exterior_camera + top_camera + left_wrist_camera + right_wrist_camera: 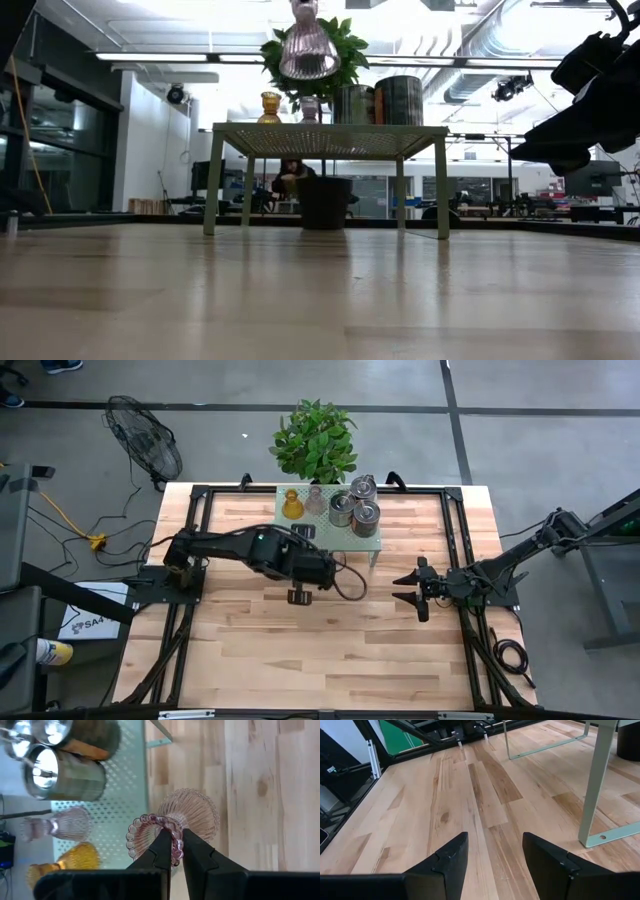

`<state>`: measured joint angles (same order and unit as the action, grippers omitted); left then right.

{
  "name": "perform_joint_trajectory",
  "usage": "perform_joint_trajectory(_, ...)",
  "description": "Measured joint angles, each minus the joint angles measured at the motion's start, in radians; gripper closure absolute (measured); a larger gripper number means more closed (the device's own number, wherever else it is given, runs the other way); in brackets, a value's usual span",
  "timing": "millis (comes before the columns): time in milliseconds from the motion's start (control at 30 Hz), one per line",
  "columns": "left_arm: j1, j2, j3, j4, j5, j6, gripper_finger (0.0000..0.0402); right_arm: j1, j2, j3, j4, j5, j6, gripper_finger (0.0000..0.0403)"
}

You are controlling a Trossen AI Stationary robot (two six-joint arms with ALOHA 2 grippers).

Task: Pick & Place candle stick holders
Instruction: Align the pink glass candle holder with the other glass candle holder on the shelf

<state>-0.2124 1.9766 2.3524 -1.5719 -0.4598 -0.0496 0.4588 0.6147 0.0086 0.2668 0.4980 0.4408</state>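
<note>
My left gripper [173, 851] is clenched on the beaded rim of a pale pink glass holder [175, 825], both fingers pinching one spot of that rim. In the left wrist view the holder's ribbed body runs straight ahead of the fingertips, so its long axis follows the gripper's own line. In the low view the same holder [308, 47] hangs in the air, clearly higher than the top of the green perforated shelf [330, 140] and roughly over its middle.

On the shelf [368, 541] I count the amber holder [291, 505], the second pink holder [315, 500] and three silver round holders [356, 502]. From above, my left gripper [300, 595] sits over bare wood in front of the shelf's left part, nearer the amber and pink pair than the silver ones. So the relation I judge the placing to turn on is shelf ahead and lower.

My right gripper [415, 589] waits with its jaws parted and empty over the table, near the shelf's front right leg.
</note>
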Motion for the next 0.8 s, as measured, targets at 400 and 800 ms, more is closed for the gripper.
perform_joint_trajectory(400, 0.192, -0.01, 0.004, 0.001, 0.024, 0.081, 0.0384, 0.0, 0.0, 0.0, 0.0, 0.0, 0.0, 0.022)
perform_joint_trajectory(800, 0.332, -0.01, -0.001, 0.002, 0.136, 0.156, 0.0384, 0.0, 0.0, 0.0, 0.0, 0.0, 0.0, 0.022)
